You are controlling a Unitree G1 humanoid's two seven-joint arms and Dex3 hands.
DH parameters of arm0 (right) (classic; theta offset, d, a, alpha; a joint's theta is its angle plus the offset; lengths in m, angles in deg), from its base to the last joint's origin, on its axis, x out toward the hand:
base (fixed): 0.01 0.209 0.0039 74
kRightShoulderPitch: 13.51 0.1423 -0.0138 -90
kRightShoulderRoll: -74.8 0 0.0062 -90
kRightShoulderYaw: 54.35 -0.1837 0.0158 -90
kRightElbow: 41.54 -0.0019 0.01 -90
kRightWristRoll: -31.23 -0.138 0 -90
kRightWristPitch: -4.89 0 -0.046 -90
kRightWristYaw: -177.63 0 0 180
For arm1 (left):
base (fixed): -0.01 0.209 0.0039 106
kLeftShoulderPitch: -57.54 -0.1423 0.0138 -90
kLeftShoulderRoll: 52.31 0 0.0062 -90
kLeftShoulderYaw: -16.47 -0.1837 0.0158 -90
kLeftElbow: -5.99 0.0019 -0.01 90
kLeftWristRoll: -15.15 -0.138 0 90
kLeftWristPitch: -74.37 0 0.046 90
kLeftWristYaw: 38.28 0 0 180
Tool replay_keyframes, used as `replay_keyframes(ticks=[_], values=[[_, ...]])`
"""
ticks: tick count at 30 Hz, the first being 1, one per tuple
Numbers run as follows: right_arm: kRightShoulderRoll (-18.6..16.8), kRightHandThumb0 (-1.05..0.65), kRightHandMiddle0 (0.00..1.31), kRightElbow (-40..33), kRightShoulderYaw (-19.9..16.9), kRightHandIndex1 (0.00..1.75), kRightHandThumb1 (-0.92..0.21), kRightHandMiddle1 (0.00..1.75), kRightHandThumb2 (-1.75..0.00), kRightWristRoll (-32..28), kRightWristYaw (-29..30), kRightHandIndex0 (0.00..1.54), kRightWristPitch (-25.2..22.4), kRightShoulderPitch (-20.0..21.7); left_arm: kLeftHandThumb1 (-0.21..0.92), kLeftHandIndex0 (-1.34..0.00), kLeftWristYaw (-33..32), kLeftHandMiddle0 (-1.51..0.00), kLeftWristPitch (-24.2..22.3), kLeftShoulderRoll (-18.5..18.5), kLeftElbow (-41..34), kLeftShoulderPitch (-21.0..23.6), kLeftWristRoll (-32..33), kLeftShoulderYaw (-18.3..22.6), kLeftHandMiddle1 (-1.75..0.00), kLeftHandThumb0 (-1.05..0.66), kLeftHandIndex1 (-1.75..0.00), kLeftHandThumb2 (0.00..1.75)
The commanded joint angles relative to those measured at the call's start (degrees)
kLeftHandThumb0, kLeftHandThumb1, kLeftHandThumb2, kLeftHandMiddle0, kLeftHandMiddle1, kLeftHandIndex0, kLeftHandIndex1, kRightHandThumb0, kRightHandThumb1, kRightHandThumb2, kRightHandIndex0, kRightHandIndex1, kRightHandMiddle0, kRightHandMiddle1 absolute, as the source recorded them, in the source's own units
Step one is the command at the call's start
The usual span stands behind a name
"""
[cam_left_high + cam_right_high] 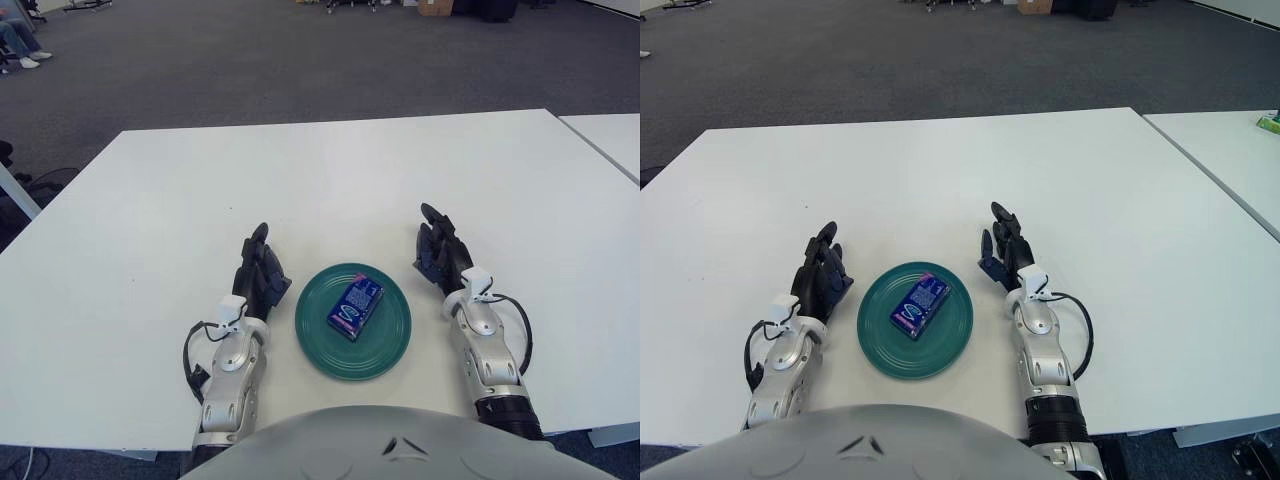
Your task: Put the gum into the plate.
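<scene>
The left robot hand (262,272) sits at the left of the green plate (385,345), just beside its rim, fingers stretched forward, loosely together, holding nothing. It shows against the white counter (150,210), though contact with the surface cannot be confirmed.

In the middle, the gum (355,306), a small blue and purple pack, already lies flat inside the plate, near its centre. Its long axis runs diagonally, the near end pointing toward the robot's left and the far end toward its right. No finger touches it.

The right robot hand (440,252) is at the right of the plate, near its far-right rim, fingers likewise extended and empty. Both hands flank the plate; the left 1 looks a little closer to the rim, while the pack's far end tilts toward the right 1.

Judging by this layout, the placing appears done, so no further reach toward the pack seems called for.
</scene>
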Motion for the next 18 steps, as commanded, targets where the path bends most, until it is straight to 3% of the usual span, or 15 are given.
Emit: replay_keyframes(ticks=[1, 18], values=[[-0.31, -0.73, 0.0, -0.39, 0.24, 0.01, -0.92, 0.3, -0.93, 0.42, 0.68, 0.08, 2.26, -0.42, 0.92, 0.0, -0.45, -0.09, 0.84, -0.83, 0.81, 1.11, -0.4, 0.15, 0.0, -0.94, -0.32, 0.92], [0.37, -0.68, 0.0, 0.2, 0.83, 0.0, -0.92, 0.28, -0.95, 0.09, -0.52, 0.09, 4.02, -1.02, 0.92, 0.0, -0.36, -0.12, 1.02, -0.82, 1.25, 1.36, -0.42, -0.13, -0.01, -0.92, -0.36, 0.94]])
